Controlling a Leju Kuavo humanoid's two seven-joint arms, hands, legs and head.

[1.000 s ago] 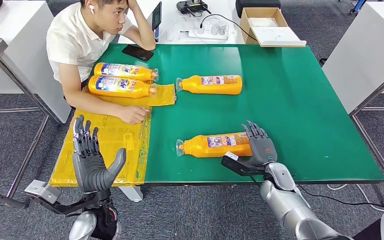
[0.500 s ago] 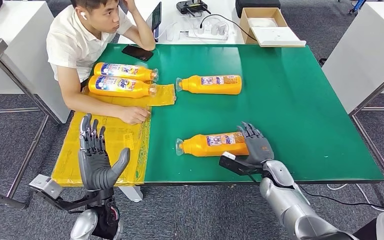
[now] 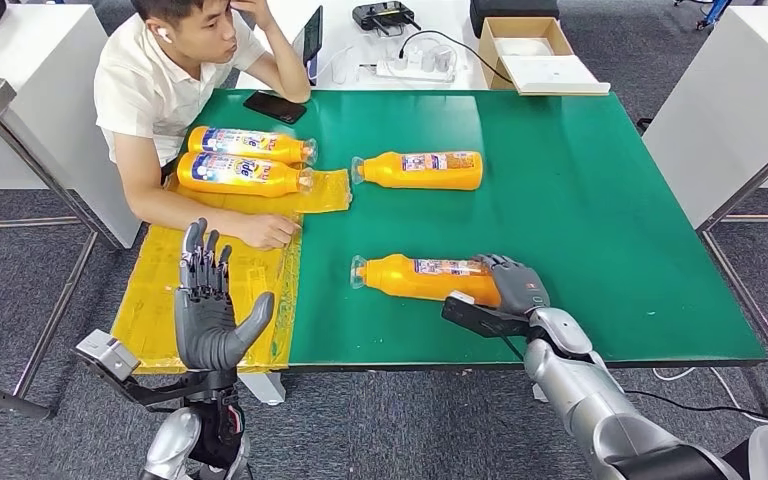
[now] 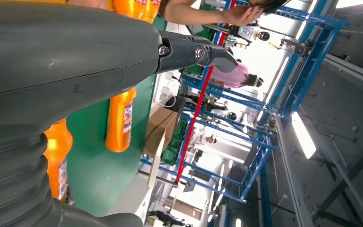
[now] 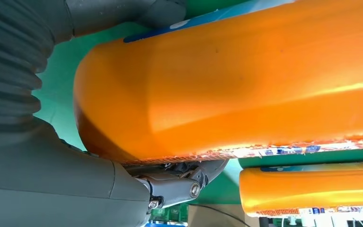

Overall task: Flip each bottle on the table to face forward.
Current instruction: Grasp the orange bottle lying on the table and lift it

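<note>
Orange detergent bottle (image 3: 422, 277) lies crosswise near the green table (image 3: 600, 200) front edge, cap pointing left; right hand (image 3: 516, 288) grasps its base end, while left hand (image 3: 208, 310) hovers released, well apart.

Right hand (image 3: 516, 287) fingers curled; left hand (image 3: 208, 315) raised, fingers spread.

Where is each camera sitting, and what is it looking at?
Head view: high on the robot, looking down at the green table and four orange plastic bottles; left hand raised open, right hand gripping the nearest orange bottle.
Left wrist view: behind the left hand, facing across the table toward blue shelving.
Right wrist view: behind the right hand, close on the nearest orange bottle.
Shared: head and right wrist views both show that held bottle.
</note>
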